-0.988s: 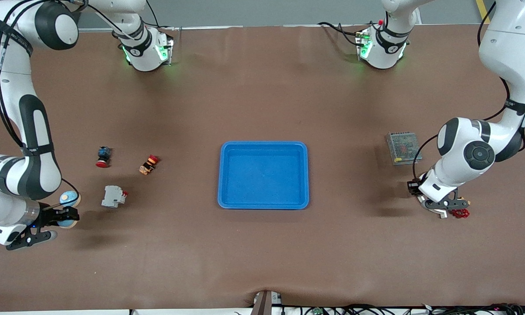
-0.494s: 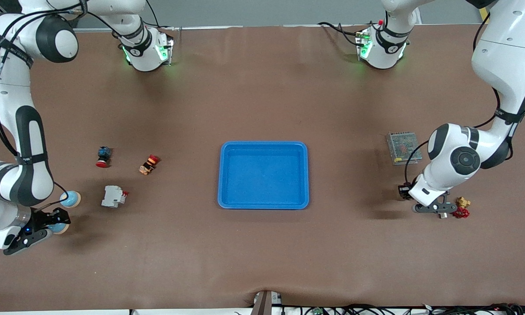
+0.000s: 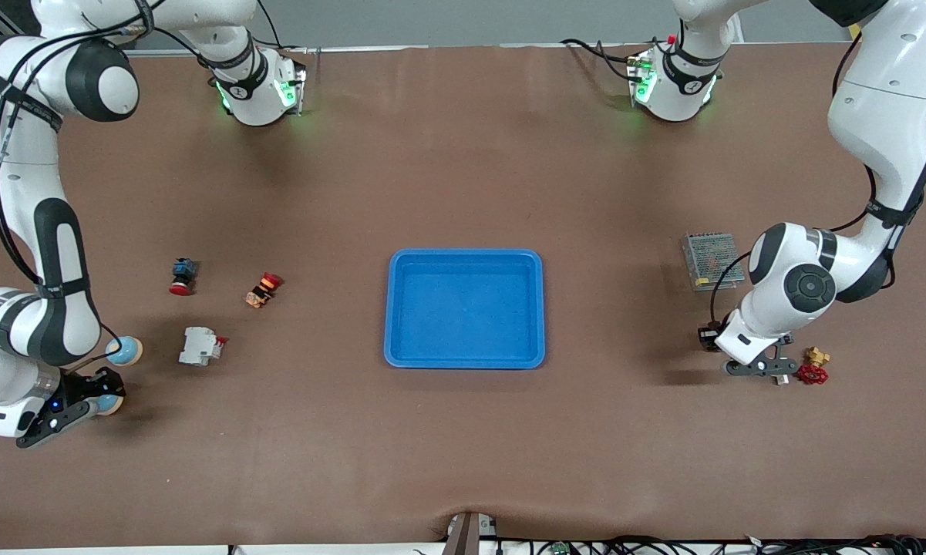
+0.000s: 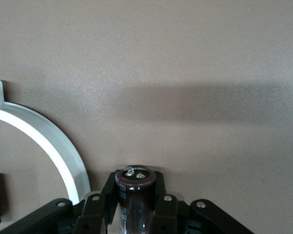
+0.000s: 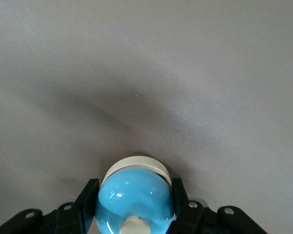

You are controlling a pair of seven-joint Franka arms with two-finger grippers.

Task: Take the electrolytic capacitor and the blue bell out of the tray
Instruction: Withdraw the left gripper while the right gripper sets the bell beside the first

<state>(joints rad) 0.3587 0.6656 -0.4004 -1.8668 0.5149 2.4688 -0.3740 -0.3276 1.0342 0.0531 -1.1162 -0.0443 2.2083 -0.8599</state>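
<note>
My left gripper (image 3: 708, 338) is shut on a dark brown cylindrical capacitor (image 4: 136, 192) and holds it just above the bare table, beside a red valve, toward the left arm's end. My right gripper (image 3: 102, 395) is shut on a glossy blue bell (image 5: 135, 197) with a cream base and holds it over the table toward the right arm's end. The bell also shows in the front view (image 3: 111, 403). The blue tray (image 3: 465, 255) lies empty at the table's middle, apart from both grippers.
A second blue bell (image 3: 124, 351) sits near my right gripper. A grey breaker (image 3: 200, 346) and two red push-buttons (image 3: 182, 275) (image 3: 263, 289) lie between it and the tray. A metal power supply (image 3: 711, 260) and a red valve (image 3: 812, 374) lie by my left gripper.
My left gripper has moved with the capacitor away from the red valve, toward the tray. My right gripper has shifted with the bell away from the second bell.
</note>
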